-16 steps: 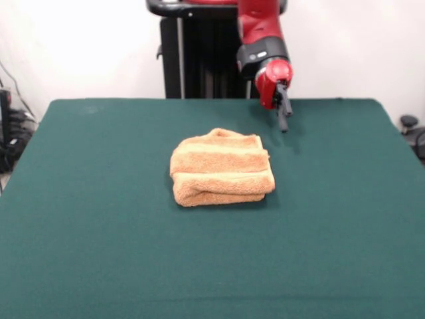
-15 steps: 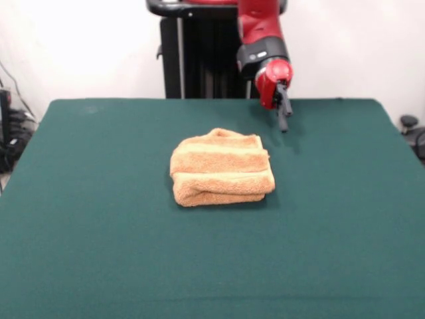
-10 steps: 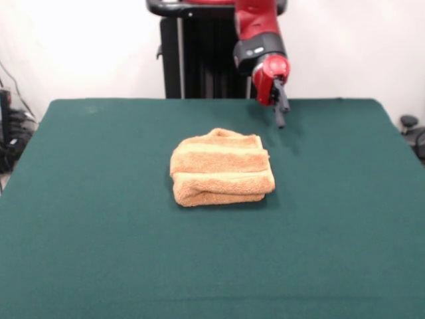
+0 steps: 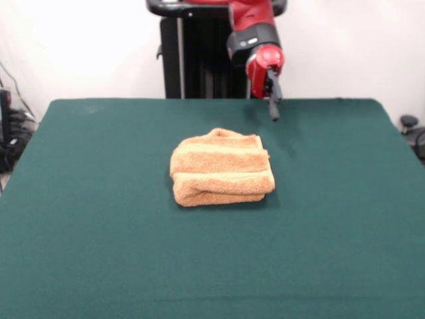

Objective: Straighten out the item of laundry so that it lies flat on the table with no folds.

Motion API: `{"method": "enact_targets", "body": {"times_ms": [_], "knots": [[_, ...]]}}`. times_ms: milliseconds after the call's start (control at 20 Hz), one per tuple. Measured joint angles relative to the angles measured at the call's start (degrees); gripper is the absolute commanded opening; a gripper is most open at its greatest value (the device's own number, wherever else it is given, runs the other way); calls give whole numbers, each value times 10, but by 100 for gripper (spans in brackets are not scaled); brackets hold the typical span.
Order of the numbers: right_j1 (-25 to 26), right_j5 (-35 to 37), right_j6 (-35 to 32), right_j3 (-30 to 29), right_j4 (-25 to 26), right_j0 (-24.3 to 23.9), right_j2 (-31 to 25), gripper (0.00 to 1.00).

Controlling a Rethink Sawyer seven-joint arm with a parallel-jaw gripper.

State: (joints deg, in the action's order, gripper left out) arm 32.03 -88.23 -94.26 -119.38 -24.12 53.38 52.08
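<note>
The orange-tan terry towel (image 4: pixel 221 167) lies folded into a thick bundle near the middle of the dark green table (image 4: pixel 99 252), with a rolled fold along its near edge. My gripper (image 4: pixel 273 113) hangs from the red arm above the far part of the table, behind and to the right of the towel, well apart from it. Its dark fingers point forward and slightly down and are wide open, holding nothing.
The black pedestal (image 4: pixel 199 53) stands behind the table's far edge. Cables and dark gear (image 4: pixel 10 139) sit off the left edge, and a small dark object (image 4: pixel 412 129) off the right edge.
The gripper has moved up a little. The towel has not moved.
</note>
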Motion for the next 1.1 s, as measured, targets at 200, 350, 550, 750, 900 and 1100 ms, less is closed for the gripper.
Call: {"method": "enact_targets", "body": {"times_ms": [200,350,550,750,900,1100], "knots": [[-5,-4,0,-2,2,-7,1,100],[-7,-8,0,-2,8,-18,1,100],[-7,-13,0,-2,8,-23,1,100],[-7,-19,0,-3,8,-25,1,100],[-7,-20,0,-3,8,-25,1,100],[-8,-20,0,-5,8,-25,1,100]]}}
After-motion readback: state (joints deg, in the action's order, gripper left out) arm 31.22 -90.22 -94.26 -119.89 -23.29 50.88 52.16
